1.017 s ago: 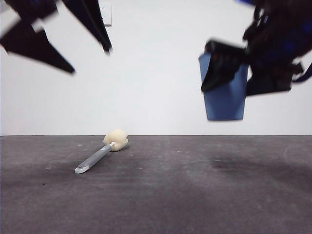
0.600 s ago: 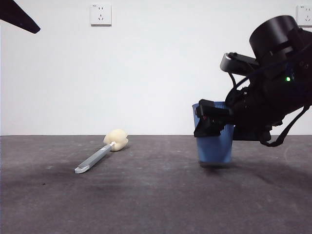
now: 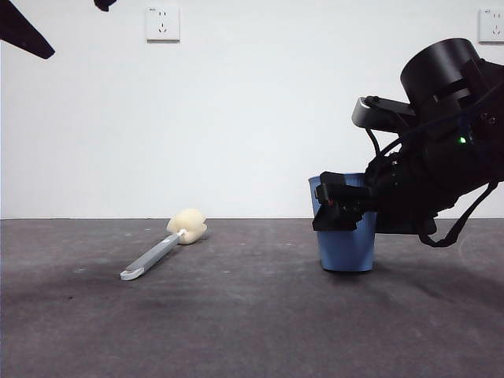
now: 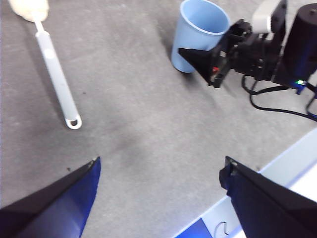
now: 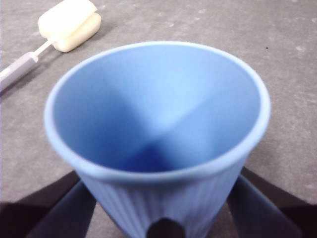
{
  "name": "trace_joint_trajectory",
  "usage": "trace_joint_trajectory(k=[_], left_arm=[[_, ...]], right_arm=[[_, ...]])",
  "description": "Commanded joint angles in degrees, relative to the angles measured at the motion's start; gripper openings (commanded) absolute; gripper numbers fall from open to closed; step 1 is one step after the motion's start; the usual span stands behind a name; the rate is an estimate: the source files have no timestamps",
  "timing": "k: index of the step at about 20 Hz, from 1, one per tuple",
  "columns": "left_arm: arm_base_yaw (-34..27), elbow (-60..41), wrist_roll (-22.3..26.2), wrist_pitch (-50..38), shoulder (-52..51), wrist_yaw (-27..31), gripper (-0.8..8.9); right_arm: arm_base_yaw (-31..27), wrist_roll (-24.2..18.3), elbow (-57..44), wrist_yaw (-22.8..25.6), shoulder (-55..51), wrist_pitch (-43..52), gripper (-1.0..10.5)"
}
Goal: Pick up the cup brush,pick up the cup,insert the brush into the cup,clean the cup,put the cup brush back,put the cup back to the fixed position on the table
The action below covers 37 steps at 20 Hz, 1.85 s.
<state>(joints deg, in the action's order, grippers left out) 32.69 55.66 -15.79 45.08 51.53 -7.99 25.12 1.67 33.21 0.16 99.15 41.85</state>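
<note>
The blue ribbed cup [image 3: 346, 253] stands upright on the table [image 3: 252, 331] at the right. My right gripper [image 3: 340, 206] reaches in from the right and is shut on it, one jaw on each side of the cup [image 5: 158, 114] in the right wrist view. The cup brush [image 3: 161, 252] lies flat at centre-left, cream sponge head [image 3: 187, 226] toward the wall and looped end toward the camera. High above the table, my left gripper [image 4: 158, 178] hangs open and holds nothing. Its view looks down on the cup brush [image 4: 54, 79] and the cup [image 4: 198, 25].
A white wall with two sockets [image 3: 162, 23] [image 3: 491, 24] closes off the back of the table. The left wrist view shows the table's pale edge [image 4: 277, 168] close by. Bare dark surface lies between brush and cup.
The right gripper has brought the cup down from mid-air onto the table. The left arm has pulled up and away to the top left corner. The brush has not moved.
</note>
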Motion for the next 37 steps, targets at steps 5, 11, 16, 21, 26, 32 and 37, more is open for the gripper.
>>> trace_joint_trajectory(k=[5,11,16,21,26,32,37], left_arm=[[0.1,-0.4,1.0,0.7,0.0,0.5,4.09],[0.1,-0.4,1.0,1.6,0.0,0.5,4.09],[0.1,-0.4,1.0,1.5,0.0,0.5,4.09],[0.1,-0.4,1.1,1.2,0.0,0.6,4.09],[0.1,-0.4,2.4,1.3,0.0,0.4,4.04],[0.1,-0.4,3.9,1.4,0.0,0.4,-0.08],[0.1,-0.4,3.9,1.4,0.0,0.5,-0.04]], right_arm=[[0.1,-0.3,-0.4,0.1,-0.3,-4.0,5.2],[0.1,-0.8,-0.4,0.1,-3.9,-6.4,5.7],[0.1,-1.3,-0.4,0.1,-14.0,-17.7,5.7],[1.8,6.3,-0.4,-0.4,-31.4,-40.9,5.7],[5.1,11.3,-0.3,-4.7,-50.7,-57.8,4.7],[6.2,14.3,-0.3,-8.0,-64.0,-71.2,-0.1],[6.2,14.5,-0.3,-7.8,-64.8,-75.6,0.0]])
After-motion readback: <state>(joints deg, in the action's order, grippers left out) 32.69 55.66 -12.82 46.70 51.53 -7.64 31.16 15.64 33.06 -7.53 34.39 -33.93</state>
